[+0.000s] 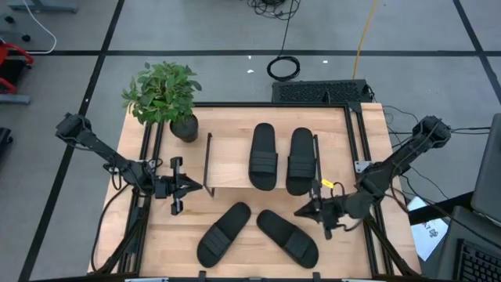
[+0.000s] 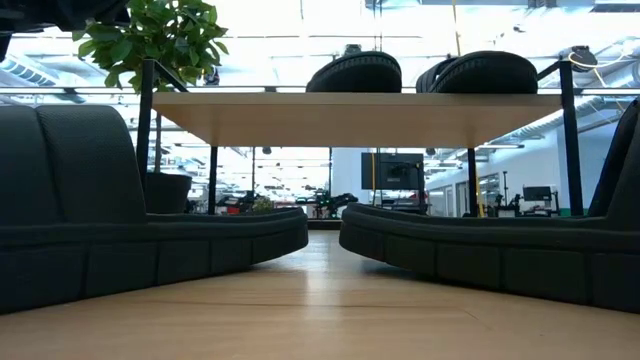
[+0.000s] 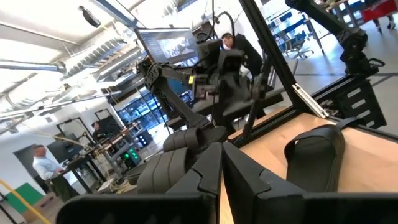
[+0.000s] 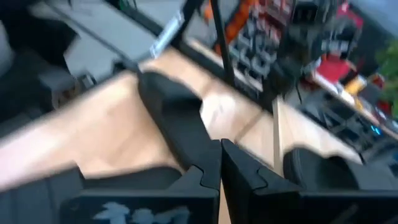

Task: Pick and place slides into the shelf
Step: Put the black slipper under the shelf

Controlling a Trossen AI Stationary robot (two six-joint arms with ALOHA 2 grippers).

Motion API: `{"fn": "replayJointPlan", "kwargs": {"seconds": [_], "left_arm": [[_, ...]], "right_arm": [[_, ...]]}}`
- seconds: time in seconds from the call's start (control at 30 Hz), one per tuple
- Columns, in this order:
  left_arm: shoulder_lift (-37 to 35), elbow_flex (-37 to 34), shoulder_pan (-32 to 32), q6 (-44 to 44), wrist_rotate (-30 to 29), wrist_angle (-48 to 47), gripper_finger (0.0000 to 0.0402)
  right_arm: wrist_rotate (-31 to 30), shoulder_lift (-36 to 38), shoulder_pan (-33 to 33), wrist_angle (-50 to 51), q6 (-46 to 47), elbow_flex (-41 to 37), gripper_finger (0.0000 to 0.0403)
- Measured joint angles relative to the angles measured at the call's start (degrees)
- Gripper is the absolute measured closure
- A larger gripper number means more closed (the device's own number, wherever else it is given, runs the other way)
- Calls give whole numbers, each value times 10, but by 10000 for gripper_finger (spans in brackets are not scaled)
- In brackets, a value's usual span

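Two black slides (image 1: 264,157) (image 1: 300,160) lie side by side on the shelf (image 1: 227,168), a light board on a thin black frame; the low view shows them on top of the board (image 2: 355,72) (image 2: 485,72). Two more slides (image 1: 223,233) (image 1: 287,236) rest sole-down on the table in front of the shelf and fill the low view's foreground (image 2: 150,235) (image 2: 490,245). My left gripper (image 1: 197,186) is shut and level beside the shelf's left end. My right gripper (image 1: 299,211) is shut above the table, between the shelf's right front corner and the right-hand table slide, holding nothing.
A potted plant (image 1: 168,98) stands at the table's far left corner, beside the shelf. A black rail frame (image 1: 356,141) runs along the table's sides. There is bare wood (image 1: 258,207) between the shelf and the two table slides. People show in the room beyond (image 3: 233,46).
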State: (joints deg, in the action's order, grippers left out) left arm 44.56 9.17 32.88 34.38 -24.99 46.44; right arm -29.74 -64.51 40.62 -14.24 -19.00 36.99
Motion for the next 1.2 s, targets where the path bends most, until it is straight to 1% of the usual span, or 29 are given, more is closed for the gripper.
{"fn": "replayJointPlan", "kwargs": {"seconds": [0.07,0.17,0.2,0.27,0.37,0.4,0.47,0.57,0.63,0.73,0.83,1.03,1.2], "left_arm": [[0,0,0,15,0,-12,378],[0,0,-3,40,4,-42,380],[0,0,-9,41,11,-52,384],[0,0,-26,37,28,-62,395],[0,0,-62,21,69,-62,397],[0,0,-76,16,82,-62,395],[0,0,-106,-3,104,-63,396],[0,0,-148,-41,139,-65,400],[-1,0,-165,-56,147,-65,398],[-6,0,-180,-54,142,-85,398],[-28,0,-187,-60,134,-119,400],[-69,0,-174,-67,167,-162,400],[-72,0,-161,-67,164,-194,400]], "right_arm": [[21,12,12,-4,3,0,403],[94,23,21,14,3,0,403],[104,23,23,18,2,0,403],[105,23,21,28,2,0,403],[109,22,-3,24,3,-3,403],[122,22,-13,16,2,-9,403],[163,22,-38,-11,-7,-25,403],[231,22,-80,-78,-13,-53,403],[263,31,-105,-88,0,-64,403],[269,57,-128,-89,19,-81,403],[268,101,-133,-88,29,-105,403],[268,193,-112,-89,33,-153,403],[269,219,-91,-114,33,-168,403]]}}
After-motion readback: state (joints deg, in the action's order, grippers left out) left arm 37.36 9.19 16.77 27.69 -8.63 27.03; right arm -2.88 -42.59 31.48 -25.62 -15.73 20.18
